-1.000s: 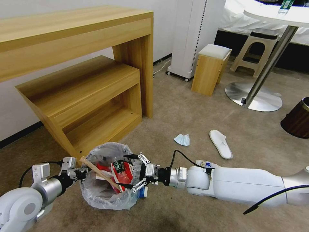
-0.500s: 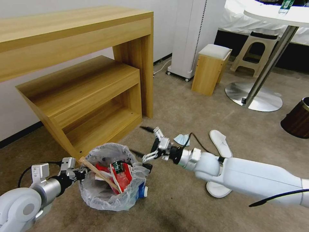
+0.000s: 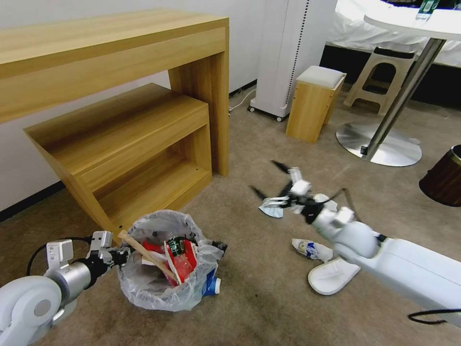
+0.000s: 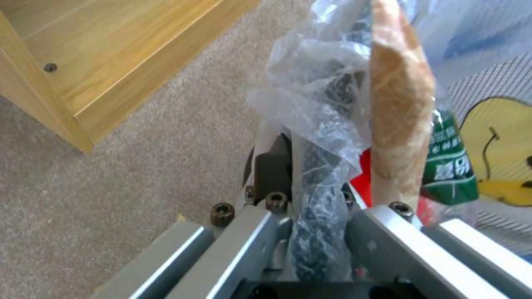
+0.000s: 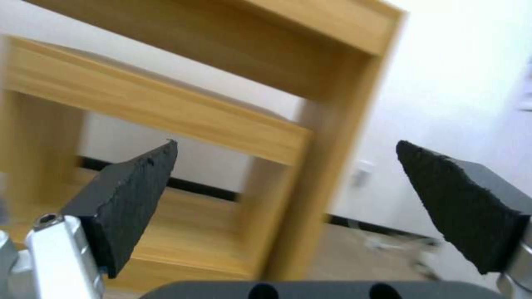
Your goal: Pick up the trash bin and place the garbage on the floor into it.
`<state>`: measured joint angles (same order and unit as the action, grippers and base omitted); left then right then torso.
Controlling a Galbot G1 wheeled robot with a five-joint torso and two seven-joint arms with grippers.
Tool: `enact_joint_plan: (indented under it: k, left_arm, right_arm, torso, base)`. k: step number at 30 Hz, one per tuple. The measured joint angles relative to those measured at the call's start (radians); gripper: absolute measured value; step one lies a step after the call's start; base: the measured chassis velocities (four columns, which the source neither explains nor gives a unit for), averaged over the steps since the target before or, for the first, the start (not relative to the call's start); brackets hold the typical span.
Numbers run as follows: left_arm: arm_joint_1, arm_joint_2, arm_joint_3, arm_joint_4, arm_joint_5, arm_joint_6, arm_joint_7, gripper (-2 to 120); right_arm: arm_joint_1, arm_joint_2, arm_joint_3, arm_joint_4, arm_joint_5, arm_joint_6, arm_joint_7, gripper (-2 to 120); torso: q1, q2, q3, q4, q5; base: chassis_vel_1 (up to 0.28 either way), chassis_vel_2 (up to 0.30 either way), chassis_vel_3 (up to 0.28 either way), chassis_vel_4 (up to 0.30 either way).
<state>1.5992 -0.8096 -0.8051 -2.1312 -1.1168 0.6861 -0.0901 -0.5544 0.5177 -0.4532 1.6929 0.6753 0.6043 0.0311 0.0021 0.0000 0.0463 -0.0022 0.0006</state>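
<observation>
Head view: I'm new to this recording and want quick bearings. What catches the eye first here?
The trash bin, lined with a crinkly clear bag and stuffed with red wrappers and a wooden stick, sits on the beige floor before the wooden shelf unit, its rim pinched by the left gripper. The right gripper hangs open above a light-blue mask, with a white slipper and crumpled plastic wrapper lying nearby.

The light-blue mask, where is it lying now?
In the head view the mask lies on the carpet, right of the trash bin, just under the open right gripper.
</observation>
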Motion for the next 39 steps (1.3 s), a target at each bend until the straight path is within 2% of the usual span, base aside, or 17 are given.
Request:
enact_joint_plan:
  k: [2,8,17,27,30,39]
  left_arm:
    - [-0.001,0.003,-0.002,0.001,-0.001,0.0,-0.001,0]
    - [-0.001,0.004,-0.009,-0.001,-0.005,0.0,0.0,0]
    - [0.007,0.008,-0.026,-0.005,-0.005,-0.002,0.001,0]
    - [0.014,0.014,-0.065,0.012,0.01,-0.01,0.008,0]
    - [0.023,-0.011,-0.086,0.016,0.032,-0.015,0.009,0]
    - [0.047,-0.087,-0.126,0.01,0.085,-0.025,0.028,0]
  right_arm:
    - [-0.032,-0.026,0.054,-0.026,0.001,0.001,0.022,100]
    - [-0.077,-0.036,0.124,-0.071,0.012,0.007,0.048,100]
    - [-0.194,-0.046,0.221,-0.108,0.009,0.012,0.046,100]
    - [-0.379,-0.048,0.378,-0.156,-0.022,0.026,0.032,100]
    - [-0.446,-0.042,0.446,-0.185,-0.032,0.043,0.018,100]
    - [-0.532,-0.003,0.529,-0.214,-0.071,0.067,0.003,100]
  torso:
    - [0.0,0.0,0.0,0.0005,-0.0007]
    - [0.0,0.0,0.0,0.0005,-0.0003]
    - [0.0,0.0,0.0,0.0004,-0.0006]
    - [0.0,0.0,0.0,0.0005,-0.0004]
    - [0.0,0.0,0.0,0.0006,-0.0005]
    - [0.0,0.0,0.0,0.0007,-0.0005]
  base:
    - [0.0,0.0,0.0,0.0]
    - [0.0,0.0,0.0,0.0]
    - [0.0,0.0,0.0,0.0]
    - [0.0,0.0,0.0,0.0]
    - [0.0,0.0,0.0,0.0]
    - [0.0,0.0,0.0,0.0]
